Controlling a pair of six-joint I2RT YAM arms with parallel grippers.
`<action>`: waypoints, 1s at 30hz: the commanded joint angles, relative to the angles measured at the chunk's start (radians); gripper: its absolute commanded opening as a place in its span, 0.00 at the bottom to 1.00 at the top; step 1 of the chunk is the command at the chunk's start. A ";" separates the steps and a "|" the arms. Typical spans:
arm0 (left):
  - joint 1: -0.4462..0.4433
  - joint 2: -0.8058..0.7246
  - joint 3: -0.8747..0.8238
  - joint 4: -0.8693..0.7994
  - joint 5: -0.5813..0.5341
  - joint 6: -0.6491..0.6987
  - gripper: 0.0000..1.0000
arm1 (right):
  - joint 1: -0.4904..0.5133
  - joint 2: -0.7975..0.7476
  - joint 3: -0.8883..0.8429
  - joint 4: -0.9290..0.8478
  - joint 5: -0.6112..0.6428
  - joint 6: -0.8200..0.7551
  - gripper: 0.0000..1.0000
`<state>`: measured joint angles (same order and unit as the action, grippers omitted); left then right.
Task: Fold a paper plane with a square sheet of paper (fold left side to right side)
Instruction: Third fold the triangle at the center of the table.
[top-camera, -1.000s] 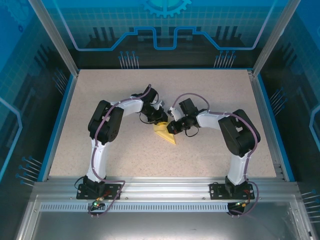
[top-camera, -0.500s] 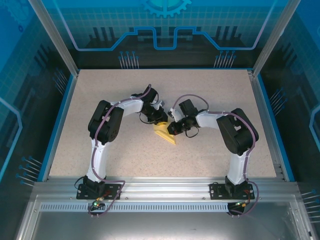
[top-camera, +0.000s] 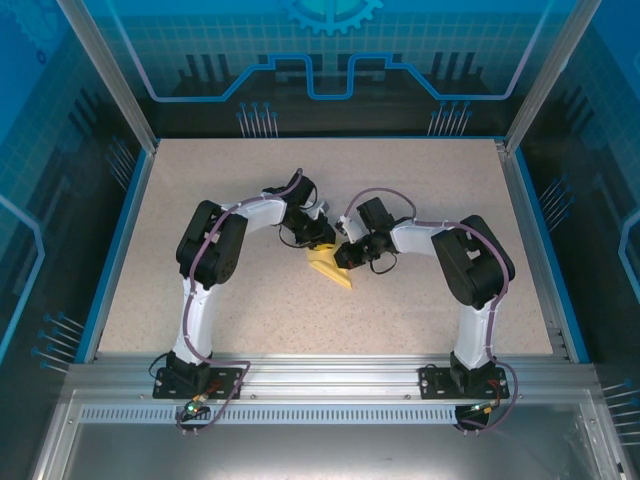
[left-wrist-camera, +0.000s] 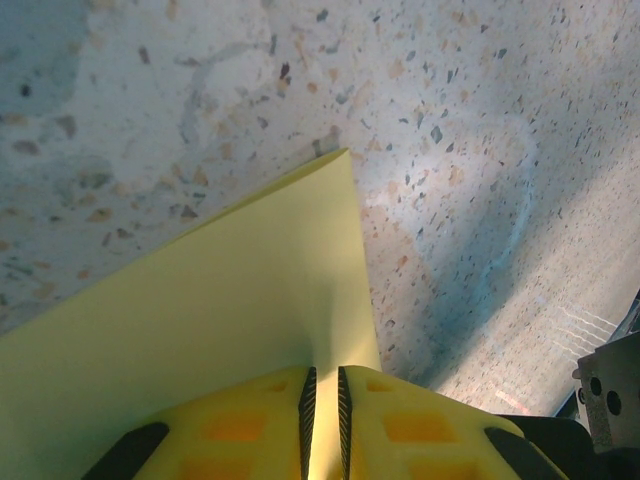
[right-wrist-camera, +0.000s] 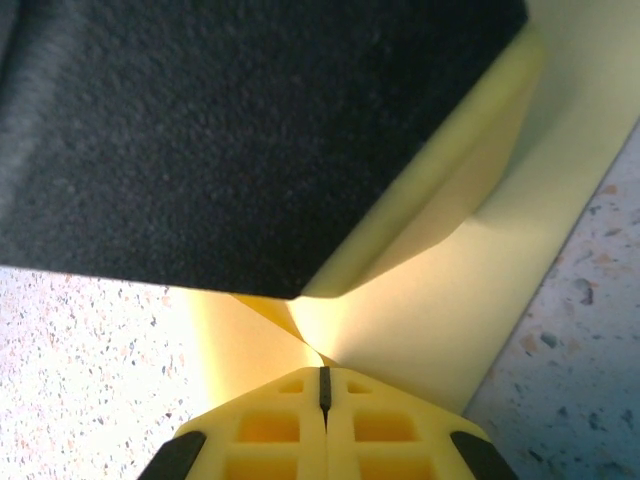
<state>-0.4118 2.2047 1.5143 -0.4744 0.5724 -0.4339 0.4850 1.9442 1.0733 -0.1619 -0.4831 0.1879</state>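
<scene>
Paper (left-wrist-camera: 220, 300) pinched in left hand (left-wrist-camera: 322, 375); right hand (right-wrist-camera: 322, 375) together beside; speckled table (left-wrist-camera: 450, 150) around.

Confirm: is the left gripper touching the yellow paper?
Touching. Left wrist view: the left gripper has its jaws closed on the yellow paper, which runs between them.

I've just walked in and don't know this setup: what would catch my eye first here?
The bright yellow paper, folded to a wedge at the middle of the speckled table, stands out at once. The left gripper pinches it from one side, and the right gripper, shut, meets a crease from the other.
</scene>
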 joint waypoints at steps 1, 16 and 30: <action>-0.013 0.038 0.006 -0.044 -0.035 0.023 0.19 | -0.017 0.019 0.014 -0.035 0.001 0.016 0.00; 0.015 -0.001 0.139 -0.132 -0.028 0.032 0.29 | -0.016 0.064 0.004 -0.117 0.020 0.024 0.00; 0.076 -0.244 -0.098 -0.048 0.026 -0.021 0.24 | -0.016 0.068 0.002 -0.114 0.012 0.018 0.00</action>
<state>-0.3294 2.0281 1.5146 -0.5735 0.5446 -0.4240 0.4767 1.9640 1.0943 -0.1913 -0.5007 0.2066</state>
